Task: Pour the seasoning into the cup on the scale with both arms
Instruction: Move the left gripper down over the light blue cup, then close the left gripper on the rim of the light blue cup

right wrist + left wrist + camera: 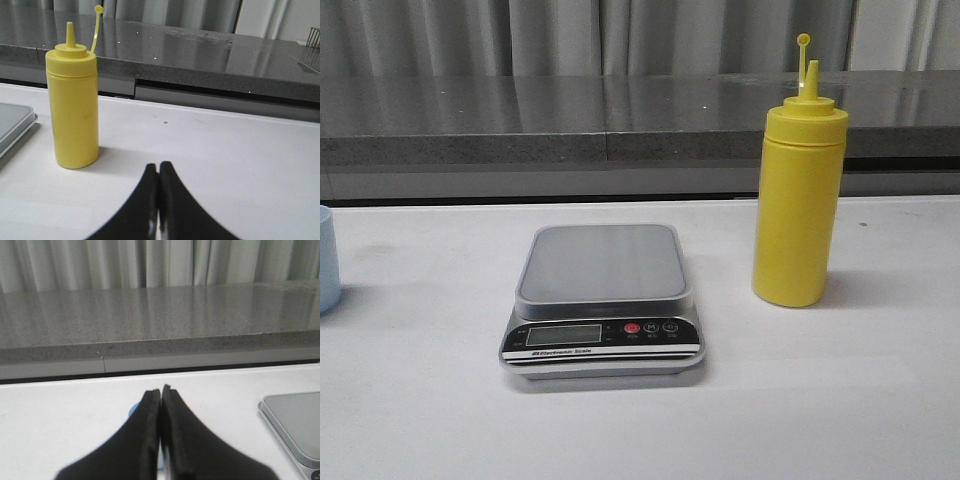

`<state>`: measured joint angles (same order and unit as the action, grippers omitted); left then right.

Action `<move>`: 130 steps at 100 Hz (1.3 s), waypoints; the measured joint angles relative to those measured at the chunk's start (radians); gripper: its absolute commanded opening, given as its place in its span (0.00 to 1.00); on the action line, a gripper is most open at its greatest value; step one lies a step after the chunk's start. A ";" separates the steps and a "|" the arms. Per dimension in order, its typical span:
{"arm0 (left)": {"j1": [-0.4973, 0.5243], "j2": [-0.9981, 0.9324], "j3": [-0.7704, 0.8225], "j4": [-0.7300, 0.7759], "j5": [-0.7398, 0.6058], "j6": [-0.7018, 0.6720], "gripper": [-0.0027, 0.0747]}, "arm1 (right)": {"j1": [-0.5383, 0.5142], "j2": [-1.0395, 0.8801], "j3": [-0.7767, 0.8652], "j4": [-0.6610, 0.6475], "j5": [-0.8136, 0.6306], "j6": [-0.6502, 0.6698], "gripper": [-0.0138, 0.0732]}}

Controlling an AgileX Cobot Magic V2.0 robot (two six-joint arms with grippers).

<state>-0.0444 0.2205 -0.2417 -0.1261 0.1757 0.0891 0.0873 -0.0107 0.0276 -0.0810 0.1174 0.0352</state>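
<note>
Nothing is in hand yet, so I judge the task to be at its very start; the scale (pixel 603 300) sits at the centre of the white table (pixel 840 400) with its platform bare and its display facing the robot; the cup (pixel 328 258) stands well off at nine o'clock from the scale, cut by the edge of the front view, and not on the platform; the seasoning (pixel 798 195) stands upright at about two to three o'clock from the scale, near it but apart, its nozzle uncovered and the small cap hanging on its tether above.

The left gripper (pixel 161 392) has its fingers pressed together with nothing between them; a sliver of blue shows just behind them, which I take for the cup; the right gripper (pixel 159 170) is likewise clenched on nothing, with the seasoning ahead of it and to one side.

The first step, as I read it, is the cup; the left fingers must part before closing around its wall, then carry it over to three o'clock and set it square on the platform; the right fingers must also spread to take the bottle around its body.
</note>
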 measured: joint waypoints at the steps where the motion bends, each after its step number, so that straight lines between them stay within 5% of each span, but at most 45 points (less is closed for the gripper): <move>1: 0.000 0.009 -0.006 -0.001 0.007 0.000 0.01 | 0.000 0.000 0.000 0.000 0.000 0.000 0.08; 40: 0.009 0.582 -0.428 -0.009 0.258 -0.089 0.01 | 0.000 0.000 0.000 0.000 0.000 0.000 0.08; 72: 0.111 0.970 -0.728 -0.009 0.469 -0.094 0.01 | 0.000 0.000 0.000 0.000 0.000 0.000 0.08; 130: 0.129 1.188 -0.792 -0.009 0.489 -0.089 0.03 | 0.000 0.000 0.000 0.000 0.000 0.000 0.08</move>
<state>0.0847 1.4084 -1.0336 -0.1354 0.6645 0.0000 0.0873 -0.0107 0.0276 -0.0810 0.1174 0.0352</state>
